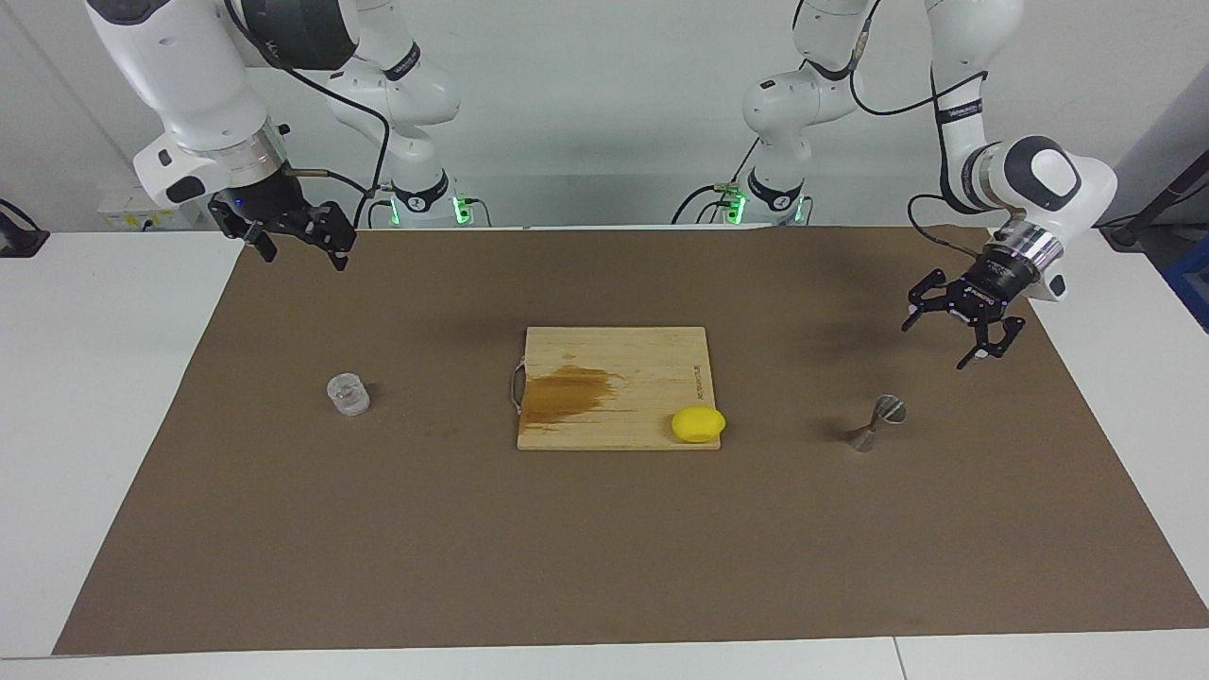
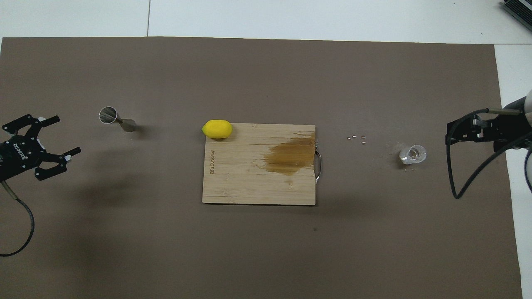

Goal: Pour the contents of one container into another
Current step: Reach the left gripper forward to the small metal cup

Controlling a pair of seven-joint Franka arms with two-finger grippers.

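The small clear glass cup (image 1: 348, 395) stands on the brown mat toward the right arm's end; it also shows in the overhead view (image 2: 412, 154). The silvery hourglass jigger (image 1: 874, 423) stands on the mat toward the left arm's end, mouth up in the overhead view (image 2: 116, 119). My left gripper (image 1: 937, 342) (image 2: 65, 135) is open and empty in the air over the mat near that end, apart from the jigger. My right gripper (image 1: 305, 257) (image 2: 449, 135) is open and empty, raised over the mat at its own end, apart from the cup.
A wooden cutting board (image 1: 614, 378) with a brown wet stain lies mid-mat (image 2: 249, 182). A yellow lemon (image 1: 698, 424) rests at its corner toward the jigger (image 2: 217, 129). Several tiny water drops (image 2: 356, 138) lie between board and cup.
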